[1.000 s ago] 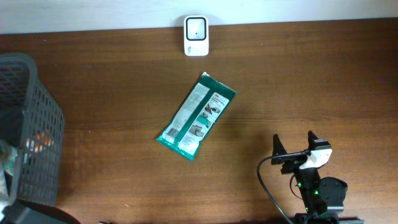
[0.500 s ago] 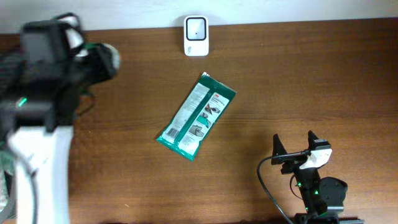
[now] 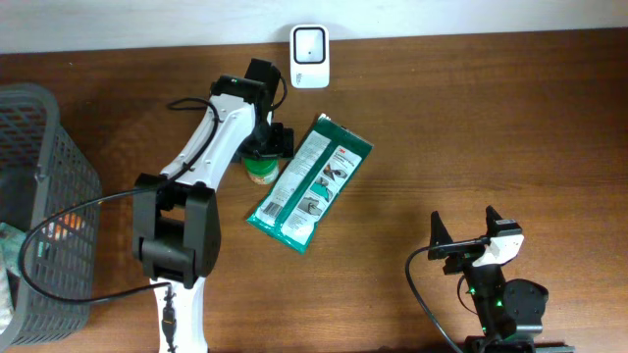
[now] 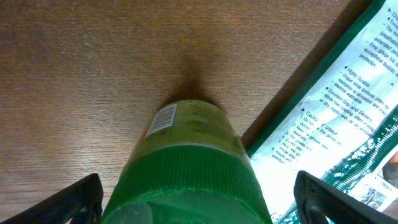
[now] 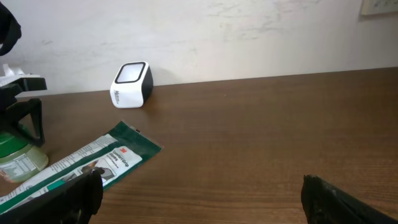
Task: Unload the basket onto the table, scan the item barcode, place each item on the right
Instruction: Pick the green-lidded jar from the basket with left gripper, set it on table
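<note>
A jar with a green ribbed lid (image 4: pixel 186 162) stands on the wooden table, just left of a flat green package (image 3: pixel 309 183). A barcode label (image 4: pixel 163 118) shows on its side. My left gripper (image 4: pixel 199 199) is open around the lid, with a gap on each side. From overhead the jar (image 3: pixel 261 171) sits under the left gripper (image 3: pixel 265 149). The white scanner (image 3: pixel 309 56) stands at the table's far edge. My right gripper (image 3: pixel 463 227) is open and empty at the front right; its view shows the scanner (image 5: pixel 131 84), the package (image 5: pixel 81 165) and the jar (image 5: pixel 15 155).
A dark mesh basket (image 3: pixel 49 196) holding several items stands at the left edge. The left arm stretches from the front left up to the jar. Bare wood lies between the package and the right gripper.
The left arm swung in from the basket side to the table's middle, bringing the jar down beside the package. Its jaws opened off the jar. The right arm stayed still.
</note>
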`<control>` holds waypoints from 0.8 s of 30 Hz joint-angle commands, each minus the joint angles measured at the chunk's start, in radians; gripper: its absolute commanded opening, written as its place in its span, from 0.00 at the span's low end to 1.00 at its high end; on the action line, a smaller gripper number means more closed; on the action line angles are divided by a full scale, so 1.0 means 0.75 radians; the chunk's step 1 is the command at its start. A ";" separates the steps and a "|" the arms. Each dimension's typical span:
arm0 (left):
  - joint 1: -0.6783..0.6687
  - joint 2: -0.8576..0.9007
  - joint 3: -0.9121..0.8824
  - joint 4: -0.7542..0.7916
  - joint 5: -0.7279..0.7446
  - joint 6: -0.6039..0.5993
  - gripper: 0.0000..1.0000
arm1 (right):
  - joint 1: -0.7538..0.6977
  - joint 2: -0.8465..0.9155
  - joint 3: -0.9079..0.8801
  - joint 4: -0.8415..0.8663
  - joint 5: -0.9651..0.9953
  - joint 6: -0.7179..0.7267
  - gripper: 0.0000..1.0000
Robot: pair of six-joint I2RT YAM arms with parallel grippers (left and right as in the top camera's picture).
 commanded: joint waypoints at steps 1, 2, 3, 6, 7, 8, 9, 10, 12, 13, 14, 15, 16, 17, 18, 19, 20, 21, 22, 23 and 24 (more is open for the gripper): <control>0.002 -0.024 0.103 -0.026 0.025 -0.003 0.99 | 0.007 -0.006 -0.010 -0.002 -0.017 0.004 0.99; 0.012 -0.093 0.174 -0.060 0.018 0.021 1.00 | 0.007 -0.006 -0.010 -0.002 -0.017 0.004 0.98; 0.036 -0.189 0.246 -0.097 0.009 0.029 0.99 | 0.007 -0.006 -0.010 -0.002 -0.017 0.004 0.98; 0.184 -0.503 0.310 -0.162 -0.054 0.043 0.99 | 0.007 -0.006 -0.010 -0.002 -0.017 0.004 0.98; 0.299 -0.625 0.310 -0.204 -0.144 0.043 0.99 | 0.007 -0.006 -0.010 -0.002 -0.017 0.004 0.98; 0.410 -0.700 0.310 -0.225 -0.175 0.043 0.99 | 0.007 -0.006 -0.010 -0.002 -0.017 0.004 0.98; 0.608 -0.777 0.310 -0.232 -0.187 0.044 0.99 | 0.007 -0.006 -0.010 -0.002 -0.017 0.004 0.98; 0.840 -0.801 0.310 -0.233 -0.187 0.043 1.00 | 0.007 -0.006 -0.010 -0.002 -0.017 0.004 0.98; 1.078 -0.798 0.257 -0.208 -0.187 -0.001 1.00 | 0.007 -0.006 -0.010 -0.003 -0.017 0.004 0.98; 1.143 -0.798 0.225 -0.178 -0.187 -0.003 1.00 | 0.007 -0.006 -0.010 -0.002 -0.017 0.004 0.98; 1.202 -0.798 0.184 -0.136 -0.188 -0.003 1.00 | 0.007 -0.006 -0.010 -0.002 -0.017 0.004 0.98; 1.304 -0.798 0.083 -0.059 -0.212 -0.003 1.00 | 0.007 -0.006 -0.010 -0.003 -0.017 0.004 0.98; 1.374 -0.798 -0.016 -0.023 -0.232 0.002 1.00 | 0.007 -0.006 -0.010 -0.002 -0.017 0.004 0.99; 1.424 -0.798 -0.109 0.006 -0.232 0.018 1.00 | 0.007 -0.006 -0.010 -0.002 -0.017 0.004 0.98; 1.481 -0.798 -0.237 0.051 -0.237 0.028 0.99 | 0.007 -0.006 -0.010 -0.002 -0.017 0.004 0.98; 1.553 -0.798 -0.416 0.126 -0.237 0.028 0.99 | 0.007 -0.006 -0.010 -0.002 -0.017 0.004 0.98; 1.625 -0.798 -0.580 0.221 -0.238 0.060 0.92 | 0.007 -0.006 -0.010 -0.002 -0.017 0.004 0.98; 1.669 -0.798 -0.675 0.299 -0.238 0.161 0.84 | 0.007 -0.006 -0.010 -0.002 -0.017 0.004 0.98; 1.694 -0.798 -0.735 0.361 -0.237 0.254 0.84 | 0.007 -0.006 -0.010 -0.002 -0.017 0.004 0.98; 1.733 -0.798 -0.822 0.472 -0.237 0.411 0.85 | 0.007 -0.006 -0.010 -0.002 -0.017 0.004 0.98; 1.757 -0.798 -0.878 0.553 -0.235 0.484 0.85 | 0.007 -0.006 -0.010 -0.003 -0.017 0.004 0.98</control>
